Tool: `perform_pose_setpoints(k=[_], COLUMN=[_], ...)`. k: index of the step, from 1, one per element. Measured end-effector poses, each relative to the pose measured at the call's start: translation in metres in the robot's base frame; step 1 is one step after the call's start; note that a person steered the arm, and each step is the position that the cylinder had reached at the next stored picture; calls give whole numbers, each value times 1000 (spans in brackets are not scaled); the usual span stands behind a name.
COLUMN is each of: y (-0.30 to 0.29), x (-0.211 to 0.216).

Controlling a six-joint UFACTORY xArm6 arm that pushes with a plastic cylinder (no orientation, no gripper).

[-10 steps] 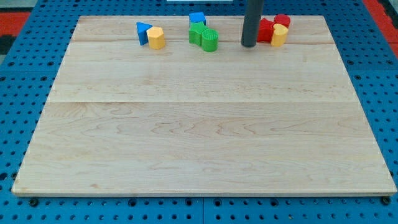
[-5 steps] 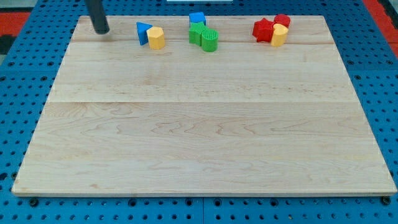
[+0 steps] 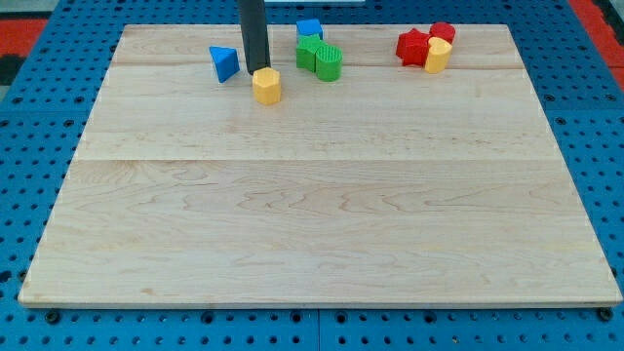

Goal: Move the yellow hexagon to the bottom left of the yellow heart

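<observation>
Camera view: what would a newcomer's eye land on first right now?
My tip stands out first, a dark rod near the view's top, just above the yellow hexagon and apparently touching it. To its left sits the blue triangle, apart. All other blocks hug the top edge: a green cluster mid-top, and the yellow heart beside the red blocks at top right.

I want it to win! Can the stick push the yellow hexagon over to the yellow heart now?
Probably yes. My tip sits right behind the yellow hexagon, at its top-left edge, and the bare board runs below the green blocks towards the yellow heart.
</observation>
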State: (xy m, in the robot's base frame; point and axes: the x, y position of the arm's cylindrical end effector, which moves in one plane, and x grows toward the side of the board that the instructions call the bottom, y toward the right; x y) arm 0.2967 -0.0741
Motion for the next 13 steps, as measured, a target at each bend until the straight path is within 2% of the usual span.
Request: perform_pose_setpoints(k=[1,4,5,7,9,11,13], y=[3,-5,-12,-26,-75,-101,-60], x=[18,18,35,41,70,78,94])
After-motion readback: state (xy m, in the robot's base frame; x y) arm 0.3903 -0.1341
